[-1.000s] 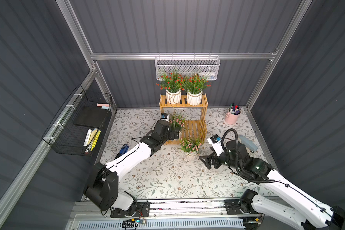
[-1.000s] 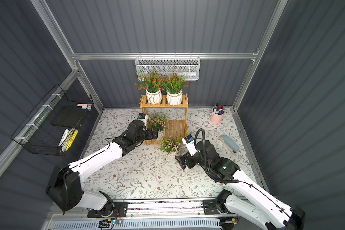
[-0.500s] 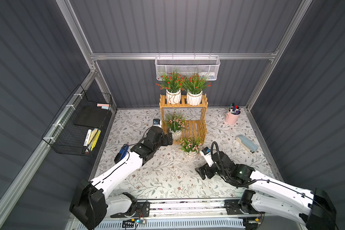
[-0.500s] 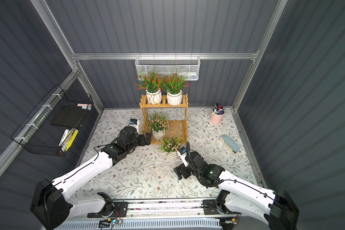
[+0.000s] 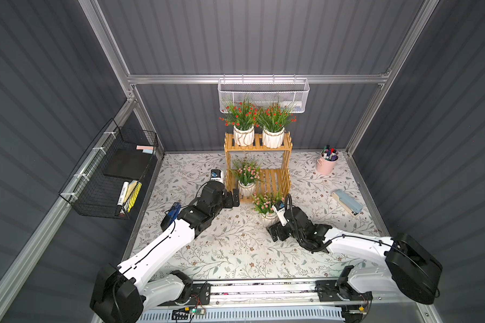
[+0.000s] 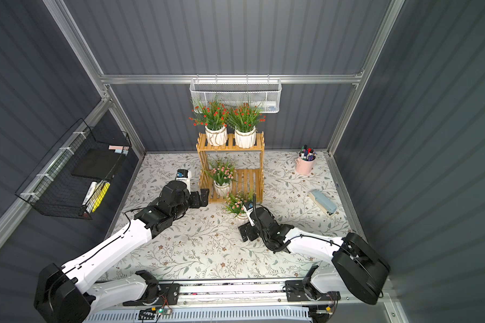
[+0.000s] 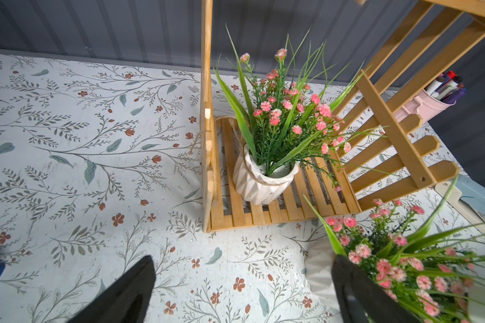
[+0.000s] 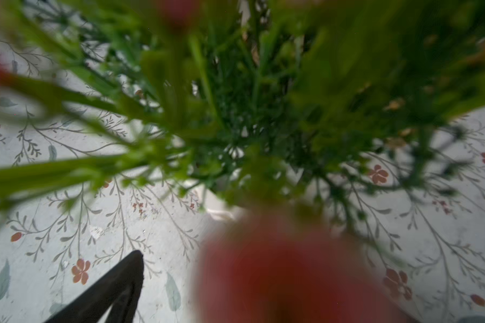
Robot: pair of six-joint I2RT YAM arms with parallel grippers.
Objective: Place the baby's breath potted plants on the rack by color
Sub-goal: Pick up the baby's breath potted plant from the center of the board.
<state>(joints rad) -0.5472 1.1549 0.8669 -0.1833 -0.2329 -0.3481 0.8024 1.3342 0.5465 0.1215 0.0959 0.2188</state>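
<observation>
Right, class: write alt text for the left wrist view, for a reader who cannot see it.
A pink-flowered potted plant stands on the lower shelf of the wooden rack. A second pink plant stands on the floral tabletop, partly hidden by the open left gripper.

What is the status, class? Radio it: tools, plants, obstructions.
Left tool open, empty, beside rack. Right tool open at tabletop pink plant. Red plants on top tier, second pink plant on lower tier. Space beside it free.

Enclosed work cell seen from above.
Dark grey ribbed walls [image 5: 249,36] in an aluminium frame [image 5: 179,79] surround a worktop [image 5: 235,251] covered with a pale floral print; a white mesh basket [image 5: 263,91] hangs on the back rail, a black wire basket [image 5: 104,193] along the left edge.
</observation>
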